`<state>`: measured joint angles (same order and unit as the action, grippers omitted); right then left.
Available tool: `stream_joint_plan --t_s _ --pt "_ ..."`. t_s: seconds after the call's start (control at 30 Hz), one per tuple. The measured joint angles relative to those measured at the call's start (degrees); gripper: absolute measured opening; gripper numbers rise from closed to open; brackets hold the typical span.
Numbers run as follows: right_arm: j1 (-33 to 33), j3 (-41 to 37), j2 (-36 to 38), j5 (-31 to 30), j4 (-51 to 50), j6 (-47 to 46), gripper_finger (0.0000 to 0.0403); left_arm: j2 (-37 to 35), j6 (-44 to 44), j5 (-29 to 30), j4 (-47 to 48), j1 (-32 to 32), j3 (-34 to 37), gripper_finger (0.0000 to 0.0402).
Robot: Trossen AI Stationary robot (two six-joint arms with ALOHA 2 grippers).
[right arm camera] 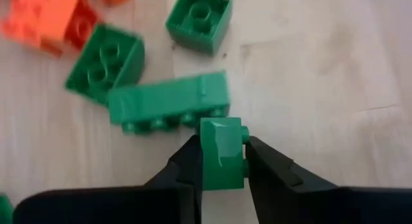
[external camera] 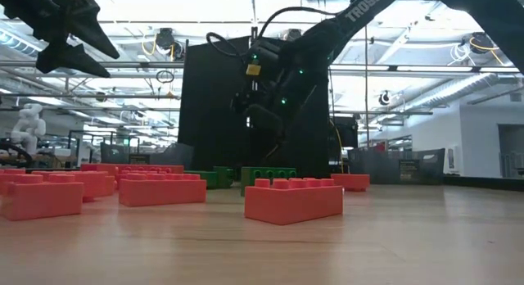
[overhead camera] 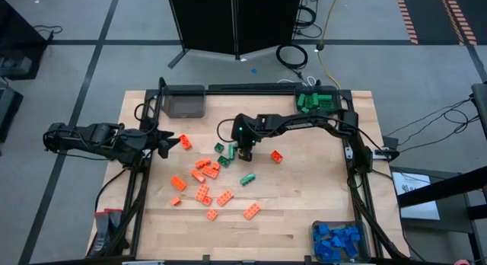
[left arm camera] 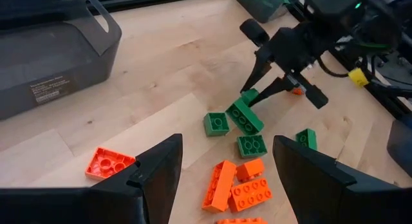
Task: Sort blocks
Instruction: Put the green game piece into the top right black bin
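Orange blocks (overhead camera: 207, 190) and a few green blocks (overhead camera: 226, 152) lie scattered on the middle of the table. My right gripper (overhead camera: 243, 153) reaches in from the right and is shut on a small green block (right arm camera: 222, 153), right beside an oblong green block (right arm camera: 170, 103) that lies on its side. My left gripper (overhead camera: 169, 143) hovers open at the table's left side, next to a single orange block (left arm camera: 109, 163) lying studs down. In the left wrist view, the right gripper (left arm camera: 283, 82) stands over the green blocks (left arm camera: 244, 116). My right gripper pinches the small green block between its two fingers (right arm camera: 270, 166), one on the studded top, the other on the underside. The fingers come from above, pointing down. Whether the block is lifted clear of the table, I cannot tell.
A grey bin (overhead camera: 185, 102) sits at the far left corner. A bin with green blocks (overhead camera: 318, 102) stands at the far right, and a bin with blue blocks (overhead camera: 338, 241) at the near right corner. Bare wood (overhead camera: 304, 193) lies right of the pile.
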<state>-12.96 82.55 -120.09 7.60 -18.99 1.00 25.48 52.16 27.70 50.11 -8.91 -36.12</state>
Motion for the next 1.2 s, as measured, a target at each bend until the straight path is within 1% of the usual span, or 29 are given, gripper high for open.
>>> stream_joint_plan --t_s 0.1,0.17,0.3,0.43,0.53,0.63,0.7,0.73,0.87,1.0,1.1,1.2 --pt "-0.5 2.4 1.2 -0.3 -2.1 -1.8 0.0073 0.0 0.0 0.2 0.0 0.0 0.0 0.0244" --pt "-0.9 5.2 3.0 -2.4 -6.8 -1.9 0.0073 0.0 0.0 0.3 0.0 0.0 0.0 0.0244" --pt "-2.7 14.2 7.3 -11.4 -19.9 -0.7 0.0073 0.0 0.0 0.3 0.1 0.0 0.0 0.0244" --pt "-6.3 21.1 11.8 -19.1 -27.9 0.8 0.0073 0.0 0.0 0.3 0.1 0.0 0.0 0.0244" --pt "-10.0 23.4 15.5 -24.5 -36.8 -1.2 0.0073 0.0 0.0 0.3 0.1 0.0 0.0 0.0244" --pt "-14.2 22.8 19.9 -30.4 -46.7 -4.4 0.0073 0.0 0.0 0.3 0.1 0.0 0.0 0.0244" --pt "-17.1 21.3 23.5 -32.0 -50.2 -5.2 0.0073 0.0 0.0 0.2 0.1 0.0 0.0 0.0244" --pt "-18.5 20.0 25.4 -31.8 -51.4 -5.5 0.0073 0.0 0.0 0.2 0.1 0.0 0.0 0.0244" --pt "-24.4 11.5 32.5 -31.2 -52.3 -9.2 0.0073 0.0 -0.1 0.3 0.1 0.0 0.0 0.0244" --pt "-29.3 -0.1 38.2 -30.5 -47.4 -12.4 0.0073 0.0 -0.1 0.7 0.2 0.0 0.0 0.0244" --pt "-31.8 -8.1 39.3 -26.4 -42.3 -14.3 0.0073 0.0 -0.2 0.7 0.2 0.0 0.0 0.0244" --pt "-33.5 -14.4 39.2 -22.7 -36.5 -16.0 0.0073 0.0 -0.1 0.8 0.2 0.0 0.0 0.0244"
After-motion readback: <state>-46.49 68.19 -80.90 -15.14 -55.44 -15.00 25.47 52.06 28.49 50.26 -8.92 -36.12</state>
